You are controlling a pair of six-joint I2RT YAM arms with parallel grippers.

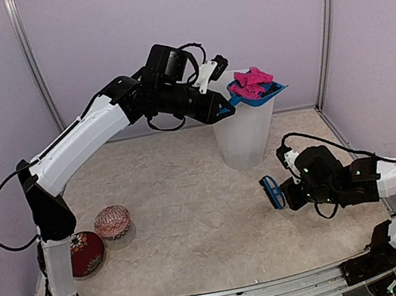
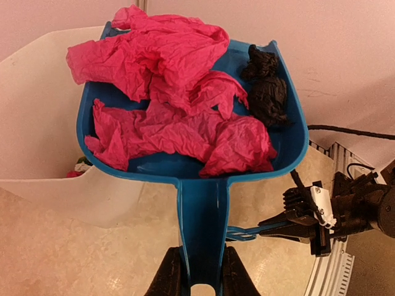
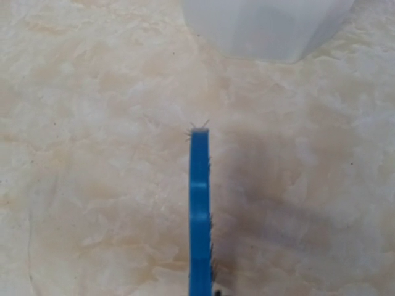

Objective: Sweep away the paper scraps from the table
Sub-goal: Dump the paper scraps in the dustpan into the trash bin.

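Observation:
My left gripper [image 1: 223,105] is shut on the handle of the blue dustpan [image 1: 274,93] and holds it in the air over the mouth of the tall white bin [image 1: 246,136]. In the left wrist view the fingers [image 2: 166,274] clamp the handle [image 2: 203,209]. The pan holds crumpled magenta-pink paper scraps [image 2: 166,80] and a black scrap [image 2: 265,86]. My right gripper [image 1: 287,194] is shut on the blue brush [image 1: 272,192], held low over the beige table [image 1: 187,219], right of the bin. The brush [image 3: 199,209] shows edge-on in the right wrist view; those fingers are hidden there.
Two patterned bowls lie at the table's left edge, one red [image 1: 86,252] and one pink [image 1: 112,222]. A bit of coloured scrap [image 2: 77,168] shows inside the bin [image 2: 37,123]. Walls close off the back and right sides.

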